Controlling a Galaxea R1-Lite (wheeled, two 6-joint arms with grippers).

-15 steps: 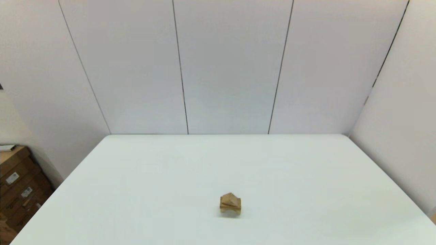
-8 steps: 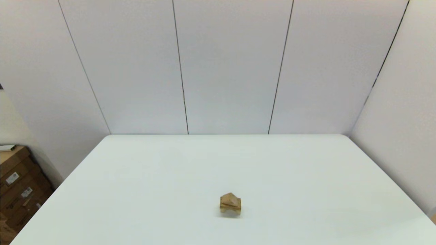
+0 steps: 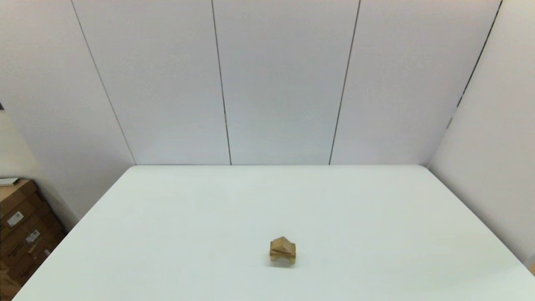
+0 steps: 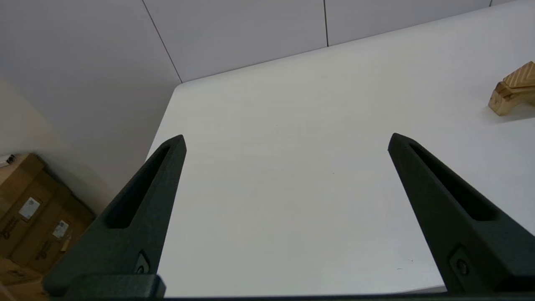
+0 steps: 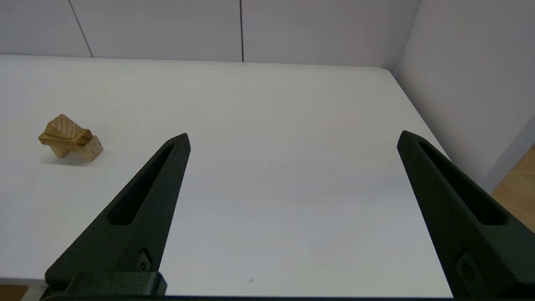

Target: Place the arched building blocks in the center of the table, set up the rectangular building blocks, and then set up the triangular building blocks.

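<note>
At 9 o'clock of the head view, beside the table [image 3: 167, 217], brown cardboard boxes [image 3: 23, 234] are seen on the floor; the same boxes are seen past the left gripper [image 4: 286, 140] in its wrist view. The left gripper is held above the near left part of the table; its two black fingers [image 4: 138, 209] are spread wide apart, and nothing is held between them.

Toward 6 o'clock of the head view, near the middle of the table's width, one small stack is seen; the arched building blocks [image 3: 282, 258] are placed at the bottom with the notch down on the table; the rectangular building blocks [image 3: 282, 251] are laid flat upon them; the triangular building blocks [image 3: 283, 243] are set on top with the peak upward.

The right gripper [image 5: 292, 138] is held above the near right part of the table, well apart from the stack; its fingers are also spread wide, and nothing is gripped. Behind the table, white wall panels [image 3: 284, 83] are seen.
</note>
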